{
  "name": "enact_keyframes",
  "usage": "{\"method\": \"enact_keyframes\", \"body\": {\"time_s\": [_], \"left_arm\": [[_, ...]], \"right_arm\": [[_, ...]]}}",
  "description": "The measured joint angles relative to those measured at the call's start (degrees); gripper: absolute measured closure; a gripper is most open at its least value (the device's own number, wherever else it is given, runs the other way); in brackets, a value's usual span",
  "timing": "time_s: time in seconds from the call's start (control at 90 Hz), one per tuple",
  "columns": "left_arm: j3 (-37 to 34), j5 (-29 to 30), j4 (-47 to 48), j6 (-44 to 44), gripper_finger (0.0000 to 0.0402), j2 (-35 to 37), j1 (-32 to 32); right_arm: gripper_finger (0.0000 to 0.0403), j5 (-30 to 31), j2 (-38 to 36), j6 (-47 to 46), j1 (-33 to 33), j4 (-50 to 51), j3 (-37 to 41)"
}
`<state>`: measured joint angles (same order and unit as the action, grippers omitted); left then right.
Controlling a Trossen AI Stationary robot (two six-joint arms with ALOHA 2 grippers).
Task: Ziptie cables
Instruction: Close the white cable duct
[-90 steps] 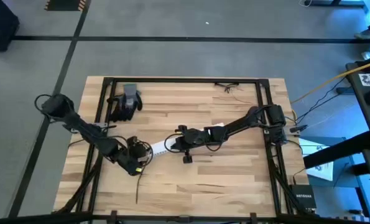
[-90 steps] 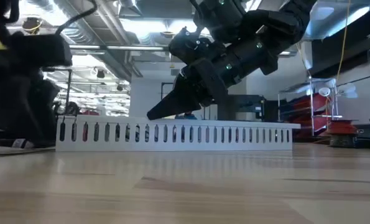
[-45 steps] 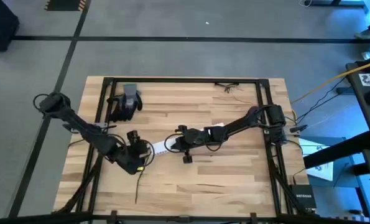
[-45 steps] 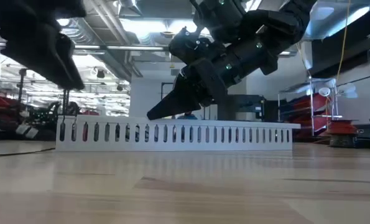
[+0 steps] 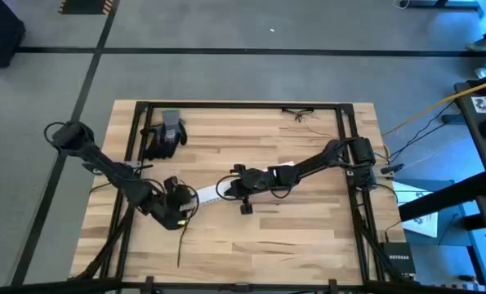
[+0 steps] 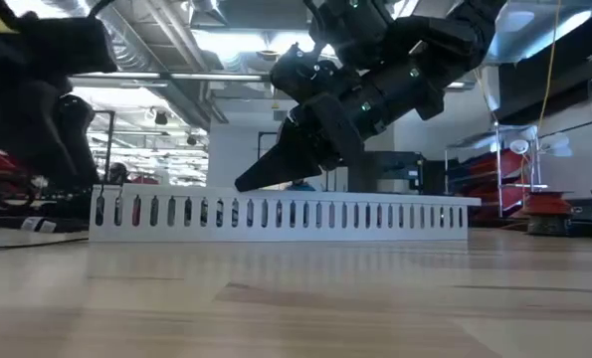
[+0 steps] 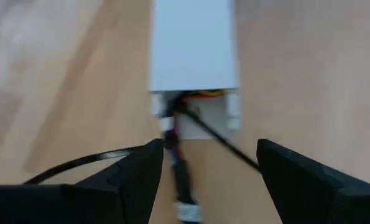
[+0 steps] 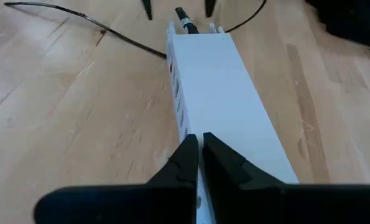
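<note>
Desk, high view: wooden desk (image 5: 251, 245) is carrying a white slotted duct (image 5: 243, 181); left claw (image 5: 185, 206) is sitting at the duct's end, right claw (image 5: 220, 189) over the duct.
Low view: right claw (image 6: 244, 183) is tilting down onto the duct (image 6: 281, 212).
Left wrist view: left claw (image 7: 206, 163) is standing wide, cables (image 7: 194, 118) lying between its fingers, spilling from the duct's mouth.
Right wrist view: right claw (image 8: 199, 144) is pinching narrowly on the duct's top; cables (image 8: 91, 28) are trailing beyond the far end.

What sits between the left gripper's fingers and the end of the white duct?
In the left wrist view, the cables run out of the white duct into the open left gripper; otherwise bare table.
</note>
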<state>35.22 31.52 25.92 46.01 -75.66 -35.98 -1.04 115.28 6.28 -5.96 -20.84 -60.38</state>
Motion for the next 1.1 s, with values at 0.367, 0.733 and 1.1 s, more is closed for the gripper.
{"method": "enact_keyframes", "body": {"time_s": [0.367, 0.733, 1.1], "left_arm": [[-8.8, 2.6, -15.2, -1.9, 0.0148, 0.0, 0.0], [-11.5, 2.1, -18.9, -2.3, 0.0148, 0.0, 2.0], [-8.8, 6.0, -13.0, -3.4, 0.0148, 0.0, 3.1]], "right_arm": [[0.0384, 0.0, 0.0, 0.0, 0.0, 0.0, 0.0], [0.0384, 0.6, 0.0, 0.0, 0.0, -0.7, 0.0], [0.0384, 0.5, 0.0, 0.0, 0.0, -0.8, 0.0]]}}
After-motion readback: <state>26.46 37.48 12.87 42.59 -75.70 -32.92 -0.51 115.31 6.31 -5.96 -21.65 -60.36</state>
